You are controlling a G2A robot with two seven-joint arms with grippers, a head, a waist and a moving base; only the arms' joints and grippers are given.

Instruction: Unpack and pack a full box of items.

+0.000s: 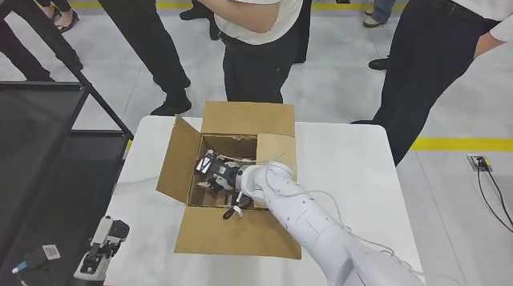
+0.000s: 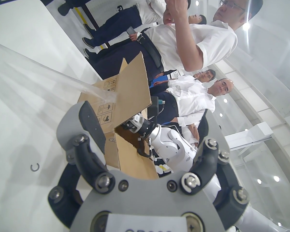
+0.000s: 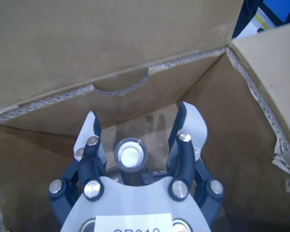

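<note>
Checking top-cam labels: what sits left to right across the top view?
black rack → left pincer → box → floor socket

The cardboard box [image 2: 133, 85] carries black handling pictograms [image 2: 108, 97] in small framed squares on its outer wall: a pair of upward arrows, an umbrella and others too small to tell. A white label [image 2: 145, 222] sits on the grey plate behind the left pincer [image 2: 147, 112], and a second white label [image 3: 134, 222] sits behind the right pincer [image 3: 138, 112], each with dark characters cut off at the edge and unreadable. The white surface [image 2: 19, 121] bears a small open-ring mark [image 2: 35, 167], and a white tag [image 1: 50, 251] with a square code sits on the dark stand [image 1: 48, 86] beside it.
</note>
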